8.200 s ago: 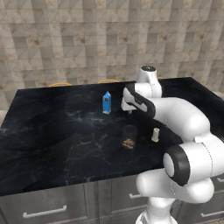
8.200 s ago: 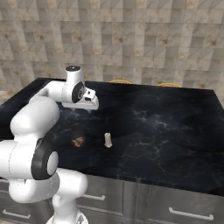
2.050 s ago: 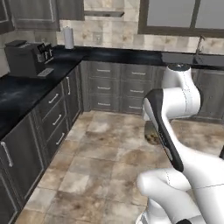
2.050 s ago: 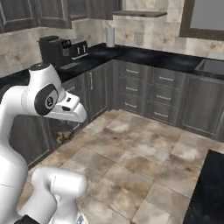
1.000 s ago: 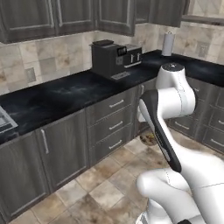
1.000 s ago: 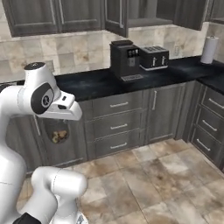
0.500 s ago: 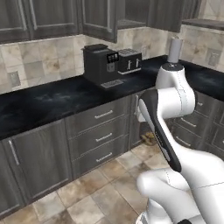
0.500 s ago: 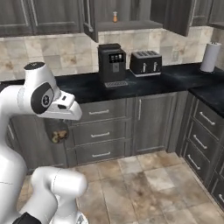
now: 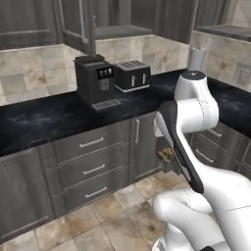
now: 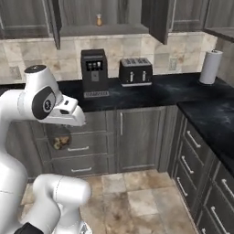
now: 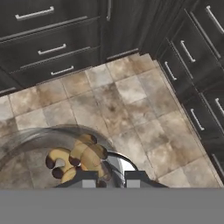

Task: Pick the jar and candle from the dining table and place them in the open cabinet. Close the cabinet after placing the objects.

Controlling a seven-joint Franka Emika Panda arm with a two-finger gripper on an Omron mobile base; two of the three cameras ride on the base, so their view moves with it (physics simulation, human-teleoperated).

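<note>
Claw (image 11: 104,183) clamped on the rim of the smoky-glass jar (image 11: 65,153), carried low before the kitchen drawers; rigid, smooth and likely breakable, the glass probably demands a firm, steady rim hold.

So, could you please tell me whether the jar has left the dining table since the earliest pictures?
Yes. The jar now hangs in the shut jaws above the kitchen floor tiles, in front of the grey drawers.

Jar (image 10: 60,142) hangs under the arm's hand at left, w/ brownish bits showing, in front of grey drawers. Black counter (image 10: 151,93) carries coffee machine (image 10: 94,72), toaster (image 10: 135,71) beside it, paper towel roll (image 10: 209,66) far right. Cabinet (image 10: 105,28) above stands open (2 doors swung out); small orange item (image 10: 98,19) on its shelf.
</note>
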